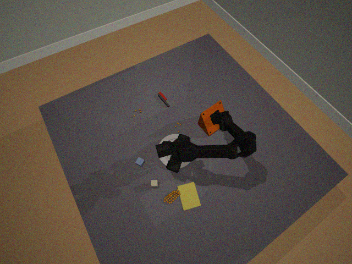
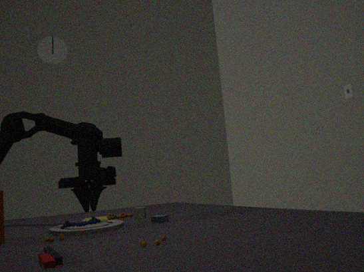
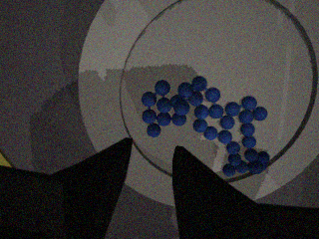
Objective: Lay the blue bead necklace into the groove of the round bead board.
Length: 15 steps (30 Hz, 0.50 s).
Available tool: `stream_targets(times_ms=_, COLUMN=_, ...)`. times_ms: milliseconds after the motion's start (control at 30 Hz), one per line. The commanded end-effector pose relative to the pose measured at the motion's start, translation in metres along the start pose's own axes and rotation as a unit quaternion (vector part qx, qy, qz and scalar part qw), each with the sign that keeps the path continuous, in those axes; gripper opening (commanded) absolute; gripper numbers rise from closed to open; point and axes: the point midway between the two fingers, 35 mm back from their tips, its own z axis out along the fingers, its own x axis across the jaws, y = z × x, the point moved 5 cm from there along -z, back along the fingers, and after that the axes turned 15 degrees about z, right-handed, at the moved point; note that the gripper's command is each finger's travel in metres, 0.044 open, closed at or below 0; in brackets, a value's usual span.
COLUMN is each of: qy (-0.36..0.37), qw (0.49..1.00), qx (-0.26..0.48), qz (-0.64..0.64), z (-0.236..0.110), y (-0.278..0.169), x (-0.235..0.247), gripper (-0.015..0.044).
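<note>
The gripper (image 2: 89, 205) hangs above the round bead board (image 2: 108, 224), its fingers drawn close together with a narrow gap and nothing between them. From overhead the arm covers most of the board, leaving only slivers of its pale rim (image 1: 166, 138) in sight, and the beads are hidden there altogether. In the dim side view the blue bead necklace (image 2: 76, 222) is only a dark blue streak on the board. Up close, the necklace (image 3: 209, 117) lies bunched in a heap inside the ring of the groove (image 3: 125, 119), not along it.

On the counter (image 1: 256, 85), going left to right: a small blue block (image 1: 139, 161), a cream cube (image 1: 154, 182), a cluster of orange beads (image 1: 171, 196) touching a yellow card (image 1: 188, 195), and the orange base (image 1: 208, 125) under the arm.
</note>
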Motion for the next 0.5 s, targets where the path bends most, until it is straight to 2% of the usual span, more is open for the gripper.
stream_targets(times_ms=0, qy=0.002, qw=1.0, qx=-0.001, qz=0.0, z=-0.001, y=0.001, x=0.0, gripper=0.012)
stream_targets(times_ms=467, qy=0.002, qw=1.0, qx=0.001, qz=0.003, z=0.021, y=0.0, x=0.0, gripper=0.012)
